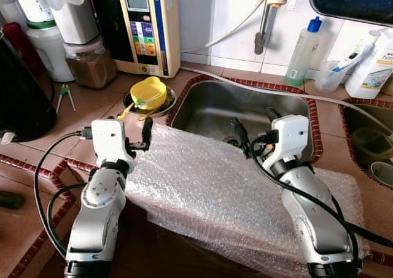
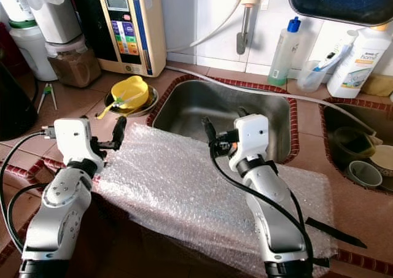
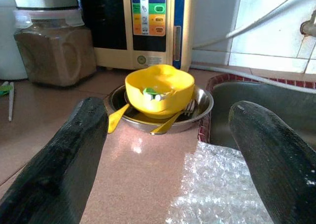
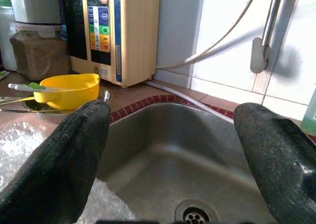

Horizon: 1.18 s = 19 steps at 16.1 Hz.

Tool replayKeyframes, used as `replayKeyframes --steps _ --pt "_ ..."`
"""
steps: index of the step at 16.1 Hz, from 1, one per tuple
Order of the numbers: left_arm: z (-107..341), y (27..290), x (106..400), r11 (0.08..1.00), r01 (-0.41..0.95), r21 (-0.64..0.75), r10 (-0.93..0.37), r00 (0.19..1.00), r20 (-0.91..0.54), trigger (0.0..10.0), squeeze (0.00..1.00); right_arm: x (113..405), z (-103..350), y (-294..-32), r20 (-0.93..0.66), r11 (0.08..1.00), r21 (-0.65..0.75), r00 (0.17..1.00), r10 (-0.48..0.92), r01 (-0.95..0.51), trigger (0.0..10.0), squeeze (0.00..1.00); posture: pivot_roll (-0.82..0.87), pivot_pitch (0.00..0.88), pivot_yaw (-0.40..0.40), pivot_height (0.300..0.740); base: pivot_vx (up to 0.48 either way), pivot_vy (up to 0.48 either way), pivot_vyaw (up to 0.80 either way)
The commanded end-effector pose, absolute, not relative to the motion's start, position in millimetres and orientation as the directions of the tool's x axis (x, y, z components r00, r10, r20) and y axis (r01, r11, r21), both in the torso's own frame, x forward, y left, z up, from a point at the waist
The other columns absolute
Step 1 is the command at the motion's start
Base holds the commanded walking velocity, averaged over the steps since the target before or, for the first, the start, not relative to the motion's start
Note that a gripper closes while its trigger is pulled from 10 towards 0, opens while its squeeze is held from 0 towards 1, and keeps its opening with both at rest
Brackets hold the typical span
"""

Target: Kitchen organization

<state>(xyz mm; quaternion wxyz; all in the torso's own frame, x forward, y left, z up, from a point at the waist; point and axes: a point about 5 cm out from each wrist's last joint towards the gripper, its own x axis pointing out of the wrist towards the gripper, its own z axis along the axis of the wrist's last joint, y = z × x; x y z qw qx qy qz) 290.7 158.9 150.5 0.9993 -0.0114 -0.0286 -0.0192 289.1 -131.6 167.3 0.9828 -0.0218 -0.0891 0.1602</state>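
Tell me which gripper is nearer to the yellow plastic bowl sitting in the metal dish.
Left. The left gripper is open just in front of the yellow plastic bowl, which sits beside the sink. The right gripper, also open, is over the steel sink, farther away.

left claw [image 3: 163, 150] fingers apart | right claw [image 4: 173, 155] fingers apart
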Motion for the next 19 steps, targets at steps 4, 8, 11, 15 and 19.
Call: replayKeyframes --steps 4,8,11,15,19 --pt "155.3 158.3 289.3 0.998 0.051 -0.028 -0.049 0.996 0.075 10.0 0.0 286.4 168.5 -127.5 0.168 0.941 -0.076 0.926 0.338 -0.33 10.0 0.0 -0.05 0.0 0.024 0.74 0.0 0.0 0.0" --pt "155.4 158.5 289.2 0.998 0.055 -0.029 -0.053 0.996 0.073 10.0 0.0 286.3 167.9 -125.9 0.167 0.939 -0.076 0.924 0.343 -0.335 10.0 0.0 -0.05 0.0 0.024 0.74 0.0 0.0 0.0" --pt "155.5 158.6 289.4 0.998 0.056 -0.029 -0.054 0.996 0.072 10.0 0.0 286.1 168.1 -124.0 0.167 0.936 -0.075 0.921 0.351 -0.343 10.0 0.0 -0.04 0.0 0.024 0.74 0.333 0.0 0.0" --pt "154.2 158.5 288.4 0.998 0.055 -0.029 -0.053 0.996 0.067 10.0 0.0 283.0 165.8 -120.7 0.156 0.925 -0.072 0.912 0.379 -0.372 10.0 0.0 -0.05 0.002 0.024 0.74 0.359 0.0 0.0" --pt "151.6 159.3 286.2 0.998 0.059 -0.024 -0.057 0.997 0.057 10.0 0.0 279.8 162.2 -120.6 0.143 0.922 -0.073 0.911 0.388 -0.381 10.0 0.0 -0.05 0.005 0.023 0.74 0.362 0.0 0.0"
